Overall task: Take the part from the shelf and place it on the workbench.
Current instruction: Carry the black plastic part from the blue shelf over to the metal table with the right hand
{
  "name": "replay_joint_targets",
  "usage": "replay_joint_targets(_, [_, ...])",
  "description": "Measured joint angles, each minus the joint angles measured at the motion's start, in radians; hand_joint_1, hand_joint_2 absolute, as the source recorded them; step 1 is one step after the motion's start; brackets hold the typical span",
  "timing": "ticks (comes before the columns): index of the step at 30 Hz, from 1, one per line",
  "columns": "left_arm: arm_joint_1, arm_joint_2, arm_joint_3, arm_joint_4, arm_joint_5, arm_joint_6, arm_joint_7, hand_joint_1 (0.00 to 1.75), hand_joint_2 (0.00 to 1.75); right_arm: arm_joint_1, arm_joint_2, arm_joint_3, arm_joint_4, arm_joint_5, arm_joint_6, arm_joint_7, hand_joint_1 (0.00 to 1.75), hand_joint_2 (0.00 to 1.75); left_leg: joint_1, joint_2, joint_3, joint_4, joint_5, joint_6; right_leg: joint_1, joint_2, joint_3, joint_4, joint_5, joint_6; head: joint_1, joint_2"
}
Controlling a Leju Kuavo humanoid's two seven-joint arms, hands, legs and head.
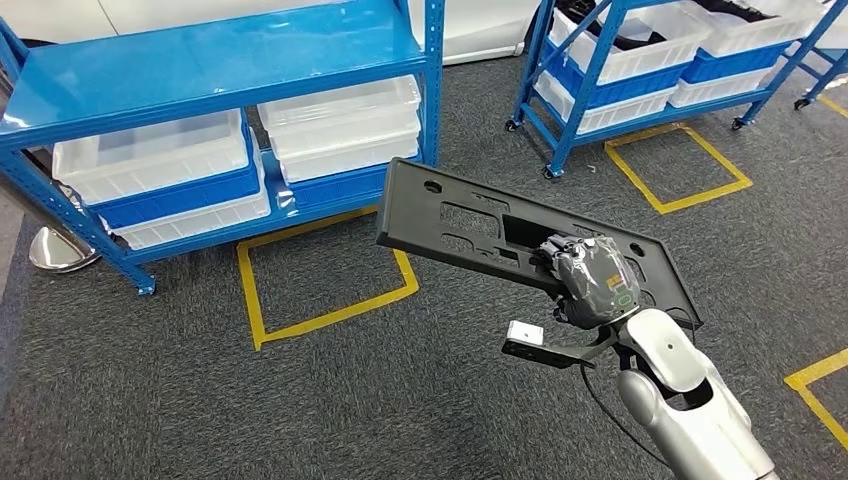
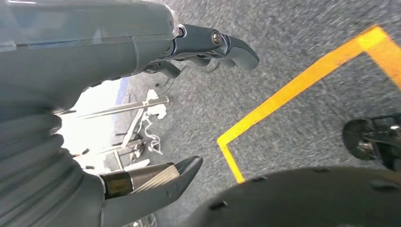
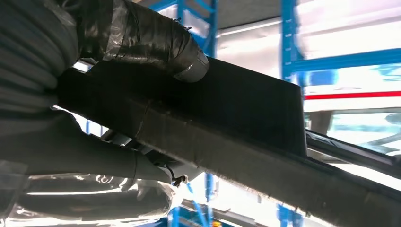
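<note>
The part (image 1: 460, 220) is a long flat black plastic panel with cut-outs. My right hand (image 1: 590, 280) grips it a little right of its middle and holds it in the air over the grey carpet, its long side reaching toward the blue shelf (image 1: 200, 70). In the right wrist view the taped thumb (image 3: 151, 38) lies on one face of the panel (image 3: 246, 118) and the fingers (image 3: 94, 156) wrap under it. My left hand (image 2: 142, 118) hangs over the carpet with thumb and fingers apart and nothing between them.
The blue shelf holds white and blue bins (image 1: 160, 160) on its lower level. A second blue wheeled rack (image 1: 650, 60) with white bins stands at the back right. Yellow tape squares (image 1: 320, 270) mark the carpet.
</note>
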Motion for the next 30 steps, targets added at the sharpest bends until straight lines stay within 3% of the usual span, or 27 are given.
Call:
replay_joint_targets(1, [-0.001,0.0,0.0,0.0,0.0,0.0,0.0,0.0,1.75,0.0,0.0,0.0,0.0,0.0,0.0,0.0,1.75,1.75,0.0,0.007,0.0,-0.001,-0.001,-0.007,-0.002,0.01,-0.002,-0.002,0.003,-0.007,0.0,0.0])
replay_joint_targets(3, [-0.001,0.0,0.0,-0.001,0.0,0.0,0.0,0.0,1.75,-0.001,0.0,-0.001,0.0,0.0,0.0,0.0,1.75,1.75,0.003,-0.015,-0.009,0.026,-0.026,-0.017,-0.006,0.028,-0.003,-0.01,0.011,-0.021,-0.001,0.0])
replay_joint_targets(6, [0.001,0.0,0.0,-0.002,0.0,0.0,0.0,0.0,1.75,-0.002,0.004,-0.001,0.0,0.0,0.0,0.0,1.75,1.75,0.007,-0.082,-0.081,0.194,-0.123,-0.021,-0.005,0.053,-0.009,-0.012,0.019,-0.035,-0.001,0.0])
replay_joint_targets(7, [0.002,0.0,0.0,-0.002,0.0,0.0,0.0,0.0,1.75,-0.002,0.005,-0.001,0.0,0.0,0.0,0.0,1.75,1.75,0.007,-0.09,-0.108,0.251,-0.144,-0.02,-0.002,0.064,-0.012,-0.01,0.02,-0.037,-0.001,0.0])
replay_joint_targets(8, [0.003,0.0,0.001,-0.002,0.0,0.0,0.0,0.0,1.75,-0.001,0.005,-0.001,0.001,0.001,0.0,0.0,1.75,1.75,0.007,-0.093,-0.12,0.279,-0.144,-0.018,0.001,0.076,-0.015,-0.007,0.021,-0.038,-0.001,0.0])
replay_joint_targets(9, [0.004,0.0,0.001,-0.002,0.0,-0.001,0.0,0.0,1.75,-0.001,0.005,-0.001,0.002,0.002,0.0,0.001,1.75,1.75,0.007,-0.095,-0.115,0.269,-0.126,-0.015,0.003,0.089,-0.018,-0.004,0.021,-0.039,-0.001,0.0])
replay_joint_targets(10, [0.004,0.0,0.002,-0.002,0.0,-0.001,0.0,0.0,1.75,-0.001,0.006,-0.001,0.003,0.005,0.0,0.001,1.75,1.75,0.006,-0.102,-0.092,0.22,-0.092,-0.01,0.005,0.102,-0.019,-0.001,0.021,-0.039,-0.001,0.0])
replay_joint_targets(12, [0.005,0.001,0.005,-0.004,0.0,-0.003,0.001,0.0,1.75,-0.002,0.007,-0.001,0.004,0.019,-0.001,0.006,1.75,1.75,0.006,-0.14,-0.032,0.09,-0.034,0.004,0.007,0.123,-0.022,0.005,0.021,-0.037,0.0,0.0])
replay_joint_targets(14, [0.004,0.0,0.007,-0.006,0.0,-0.005,0.001,0.0,1.75,-0.004,0.007,-0.001,0.005,0.058,-0.008,0.025,1.75,1.75,0.005,-0.169,-0.002,0.021,-0.018,0.009,0.004,0.141,-0.031,0.009,0.025,-0.029,0.0,0.0])
replay_joint_targets(16, [0.004,-0.001,0.007,-0.006,0.0,-0.007,0.003,0.0,1.75,-0.005,0.006,-0.001,0.007,0.12,-0.022,0.055,1.75,1.75,0.004,-0.157,0.003,0.009,-0.015,0.01,-0.001,0.159,-0.039,0.008,0.032,-0.015,0.0,0.0])
replay_joint_targets(17, [0.004,-0.002,0.008,-0.007,0.0,-0.007,0.004,0.0,1.75,-0.005,0.004,-0.001,0.009,0.15,-0.03,0.068,1.75,1.75,0.006,-0.146,0.005,0.002,-0.01,0.014,-0.001,0.152,-0.042,0.01,0.031,-0.01,0.0,0.0])
replay_joint_targets(19, [0.004,-0.003,0.009,-0.008,0.0,-0.007,0.006,0.0,1.75,-0.009,-0.004,-0.001,0.013,0.202,-0.043,0.09,1.75,1.75,0.011,-0.123,0.008,-0.01,-0.001,0.023,0.002,0.107,-0.064,0.054,0.001,0.003,0.005,0.0])
replay_joint_targets(20, [0.004,-0.003,0.009,-0.009,0.0,-0.007,0.007,0.0,1.75,-0.011,-0.006,-0.001,0.016,0.22,-0.049,0.098,1.75,1.75,0.011,-0.111,0.008,-0.012,0.001,0.026,0.0,0.079,-0.087,0.103,-0.028,0.009,0.007,0.0])
replay_joint_targets(22, [0.006,-0.003,0.012,-0.01,0.0,-0.006,0.008,0.0,1.75,-0.014,-0.007,0.0,0.022,0.244,-0.054,0.107,1.75,1.75,0.011,-0.087,0.006,-0.011,0.002,0.029,-0.01,0.055,-0.142,0.222,-0.082,0.021,0.009,0.0])
replay_joint_targets(24, [0.006,-0.004,0.014,-0.01,0.0,-0.006,0.01,0.0,1.75,-0.012,-0.007,0.0,0.028,0.26,-0.056,0.112,1.75,1.75,0.011,-0.063,0.005,-0.009,-0.001,0.026,-0.019,0.048,-0.157,0.256,-0.077,0.03,0.009,0.0])
replay_joint_targets(25, [0.005,-0.004,0.014,-0.01,0.0,-0.006,0.011,0.0,1.75,-0.012,-0.008,0.0,0.031,0.27,-0.056,0.116,1.75,1.75,0.012,-0.051,0.006,-0.007,-0.003,0.023,-0.023,0.041,-0.135,0.218,-0.05,0.033,0.009,0.0])
replay_joint_targets(27, [0.004,-0.006,0.015,-0.011,0.0,-0.006,0.011,0.0,1.75,-0.014,-0.01,0.0,0.033,0.294,-0.06,0.125,1.75,1.75,0.012,-0.032,0.007,-0.001,-0.011,0.012,-0.023,0.007,-0.065,0.088,0.005,0.035,0.01,0.0])
replay_joint_targets(28, [0.003,-0.007,0.015,-0.011,0.0,-0.006,0.011,0.0,1.75,-0.016,-0.012,0.0,0.034,0.308,-0.063,0.13,1.75,1.75,0.01,-0.024,0.008,0.002,-0.015,0.006,-0.02,-0.008,-0.04,0.04,0.019,0.03,0.009,0.0])
replay_joint_targets(30, [0.002,-0.008,0.015,-0.013,0.0,-0.006,0.012,0.0,1.75,-0.019,-0.013,0.0,0.035,0.328,-0.066,0.138,1.75,1.75,0.006,-0.008,0.012,0.003,-0.021,-0.008,-0.011,-0.015,-0.03,0.012,0.019,0.014,0.008,0.0])
